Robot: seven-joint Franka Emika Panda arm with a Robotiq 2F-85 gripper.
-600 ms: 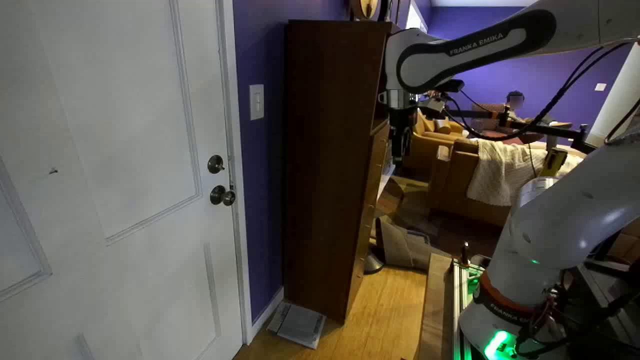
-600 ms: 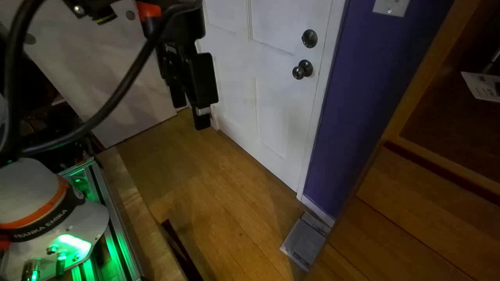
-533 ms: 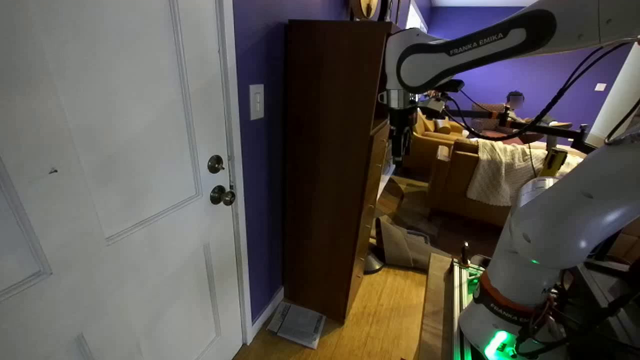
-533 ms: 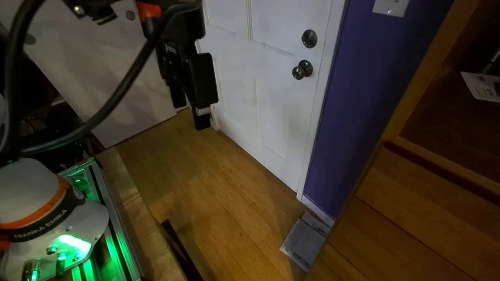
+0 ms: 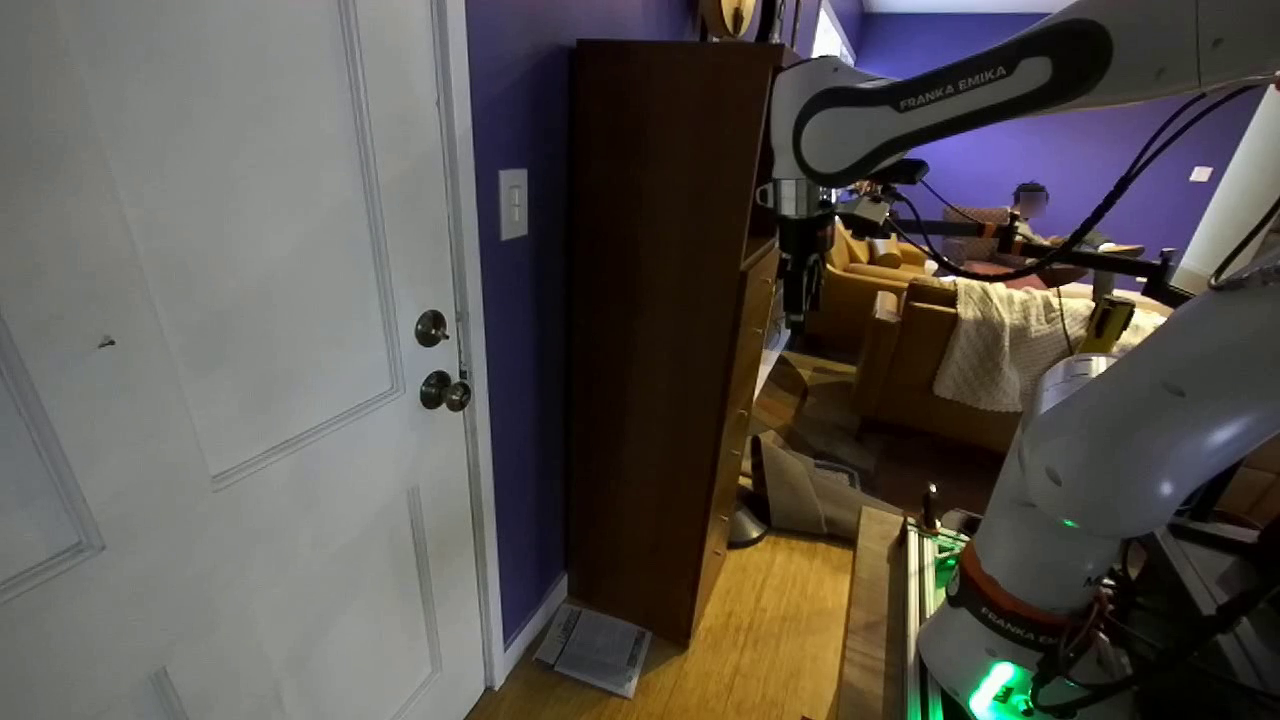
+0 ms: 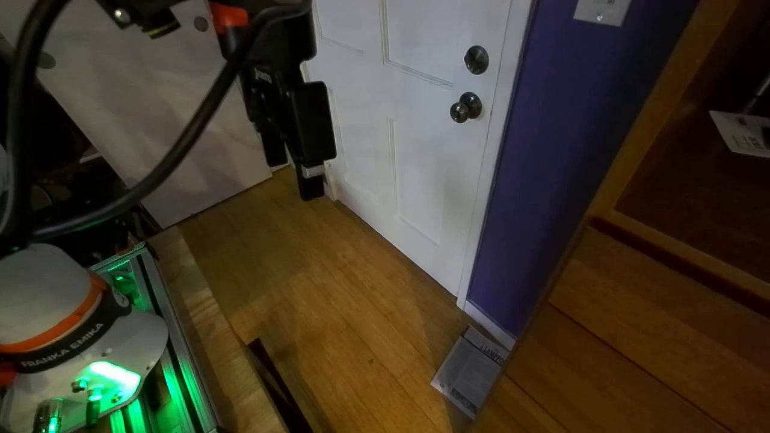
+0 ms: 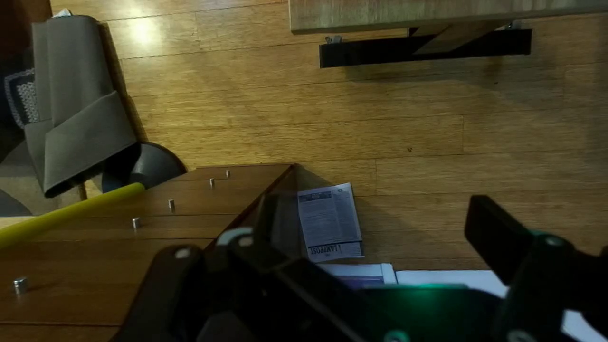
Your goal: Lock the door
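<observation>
A white panelled door (image 5: 280,300) stands at the left in an exterior view; it also shows upright in an exterior view (image 6: 421,162). Its round metal lock (image 5: 431,328) sits above the round door knob (image 5: 457,396). The lock (image 6: 477,59) and knob (image 6: 461,112) show too in an exterior view. The lock's turn piece is too small to read its angle. My black gripper (image 5: 796,310) points down, apart from the door, in front of the brown cabinet. In the wrist view the gripper (image 7: 375,216) is open, its fingers wide apart with nothing between them.
The tall brown cabinet (image 5: 660,330) stands right of the door, past the purple wall (image 5: 525,400) with its light switch (image 5: 513,204). A newspaper (image 7: 330,221) lies on the wooden floor by the cabinet. The robot's base (image 6: 78,349) is beside a wooden board edge (image 6: 198,313).
</observation>
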